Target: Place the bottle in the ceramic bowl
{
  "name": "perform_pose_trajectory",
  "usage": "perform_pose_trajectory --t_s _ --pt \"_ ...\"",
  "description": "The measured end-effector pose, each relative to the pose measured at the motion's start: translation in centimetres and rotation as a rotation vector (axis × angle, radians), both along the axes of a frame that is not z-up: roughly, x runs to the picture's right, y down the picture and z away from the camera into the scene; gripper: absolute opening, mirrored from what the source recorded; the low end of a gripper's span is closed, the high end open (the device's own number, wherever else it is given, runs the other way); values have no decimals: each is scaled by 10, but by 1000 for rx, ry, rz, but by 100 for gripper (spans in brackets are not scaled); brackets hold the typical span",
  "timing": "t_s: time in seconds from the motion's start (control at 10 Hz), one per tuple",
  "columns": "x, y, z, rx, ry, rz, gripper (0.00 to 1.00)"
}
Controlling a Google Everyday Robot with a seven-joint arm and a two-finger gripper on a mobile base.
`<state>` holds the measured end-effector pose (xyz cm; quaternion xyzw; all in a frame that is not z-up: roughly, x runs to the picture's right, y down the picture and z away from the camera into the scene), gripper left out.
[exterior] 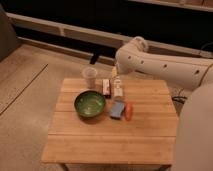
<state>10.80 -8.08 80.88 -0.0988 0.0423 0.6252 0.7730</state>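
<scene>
The pale bottle (pixel 118 89) stands upright on the wooden table (pixel 100 137), near its far edge. The glossy dark green ceramic bowl (pixel 90 103) sits to the bottle's left and a little nearer to me, with nothing in it. My gripper (pixel 115 73) is at the end of the white arm (pixel 165 67) that reaches in from the right. It hangs just above and behind the bottle's top. Whether it touches the bottle is not visible.
A translucent plastic cup (pixel 89 76) stands behind the bowl. A small dark red-and-white box (pixel 106 87) lies between the cup and the bottle. A blue object (pixel 118 108) and an orange one (pixel 129 111) lie right of the bowl. A pale wall ledge runs behind the table.
</scene>
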Motion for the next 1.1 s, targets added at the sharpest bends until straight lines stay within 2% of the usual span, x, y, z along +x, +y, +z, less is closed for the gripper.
perform_pose_trajectory --t_s 0.2,0.6,0.8,0.9,1.1 --pt "14 6 11 -12 -6 28 65" --pt "9 4 11 -10 -11 24 65" --pt "12 1 13 2 4 11 65" --pt "20 1 23 3 23 2 65" --pt "24 9 46 -22 29 -13 65"
